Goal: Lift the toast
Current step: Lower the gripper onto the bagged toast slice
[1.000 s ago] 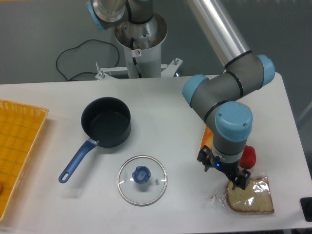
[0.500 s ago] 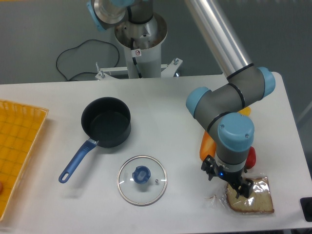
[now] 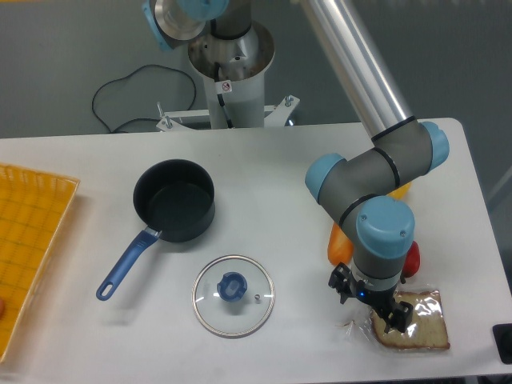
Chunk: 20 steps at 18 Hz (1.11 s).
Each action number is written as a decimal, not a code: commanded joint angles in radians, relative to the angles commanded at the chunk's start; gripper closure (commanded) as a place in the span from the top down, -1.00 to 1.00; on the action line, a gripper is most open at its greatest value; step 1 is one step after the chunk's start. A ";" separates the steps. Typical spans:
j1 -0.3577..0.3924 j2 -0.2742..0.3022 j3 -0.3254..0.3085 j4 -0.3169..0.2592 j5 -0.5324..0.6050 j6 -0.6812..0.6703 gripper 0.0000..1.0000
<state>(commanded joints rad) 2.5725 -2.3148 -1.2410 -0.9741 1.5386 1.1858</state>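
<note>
The toast (image 3: 418, 325), a pale slice with a brown crust in shiny clear plastic, lies flat near the table's front right corner. My gripper (image 3: 370, 306) points down right over the toast's left edge, its dark fingers pointing toward the plastic wrap. The fingers are open, but I cannot tell how high they are above the wrap or whether they touch the toast.
An orange-tan baguette (image 3: 339, 244) and a red pepper (image 3: 412, 258) lie just behind the gripper. A glass lid with a blue knob (image 3: 233, 294) sits to the left. A black pot with a blue handle (image 3: 172, 202) stands further left. A yellow tray (image 3: 28, 248) lies at the left edge.
The arm has shifted slightly toward the front and lowered, bringing the gripper down toward the toast's left edge. The toast has not moved.
</note>
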 joint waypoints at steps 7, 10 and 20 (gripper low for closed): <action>-0.002 -0.021 -0.002 0.014 -0.021 0.005 0.92; -0.002 -0.031 -0.005 0.029 -0.021 0.005 0.92; -0.009 -0.055 -0.006 0.043 -0.021 0.006 0.86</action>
<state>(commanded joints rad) 2.5633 -2.3700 -1.2471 -0.9311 1.5171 1.1919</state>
